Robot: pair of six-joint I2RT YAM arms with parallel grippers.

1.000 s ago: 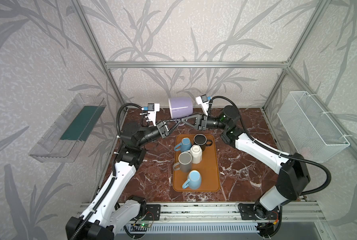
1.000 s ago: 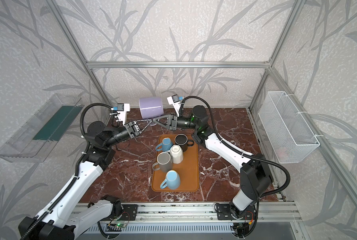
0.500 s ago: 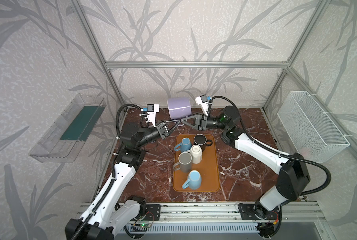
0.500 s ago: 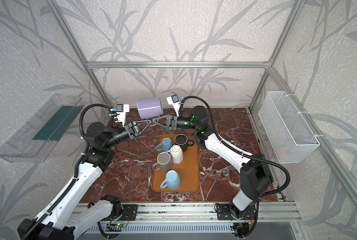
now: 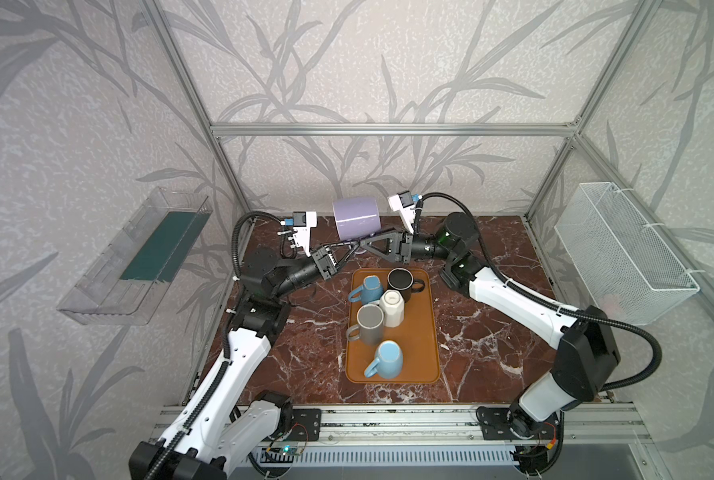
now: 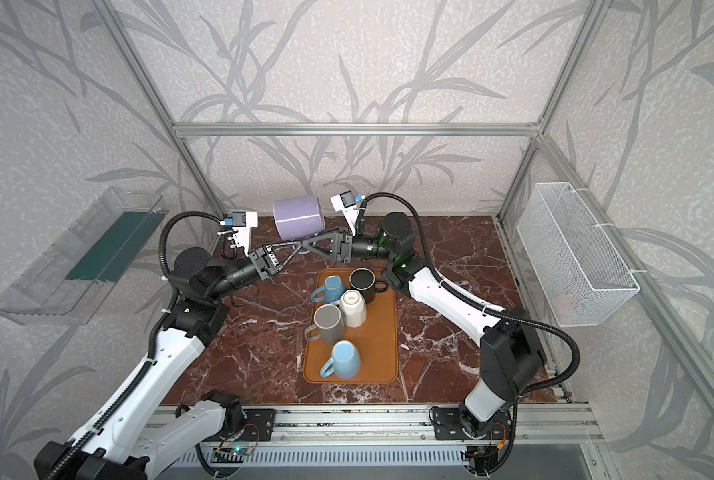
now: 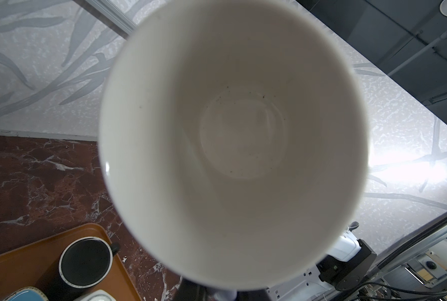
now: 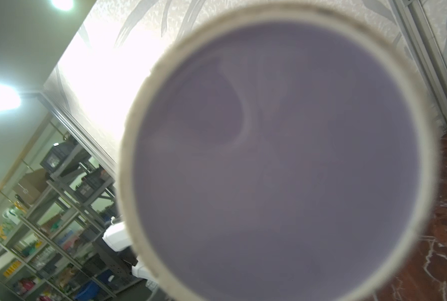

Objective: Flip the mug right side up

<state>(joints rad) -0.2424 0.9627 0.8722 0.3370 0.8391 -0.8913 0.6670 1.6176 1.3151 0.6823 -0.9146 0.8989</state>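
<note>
Both top views: left tool [image 5: 346,250], right tool [image 5: 367,245] meet under sideways mug [image 5: 355,216].

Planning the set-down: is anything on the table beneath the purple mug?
Nothing visible under the purple mug: the table behind the tray looks bare, though the left gripper and right gripper hide part.

A robotics lab test cell; an aluminium frame [image 5: 388,129] with leaf-patterned panels [image 5: 347,62] boxes in a marble-look table [image 5: 305,345]; two robot arms [image 5: 243,365] are bolted to a mounting rail [image 5: 388,422] along the lower edge of both top views; storage shelving [image 8: 48,208] crowded with crates fills the lower left of the right wrist view.
</note>
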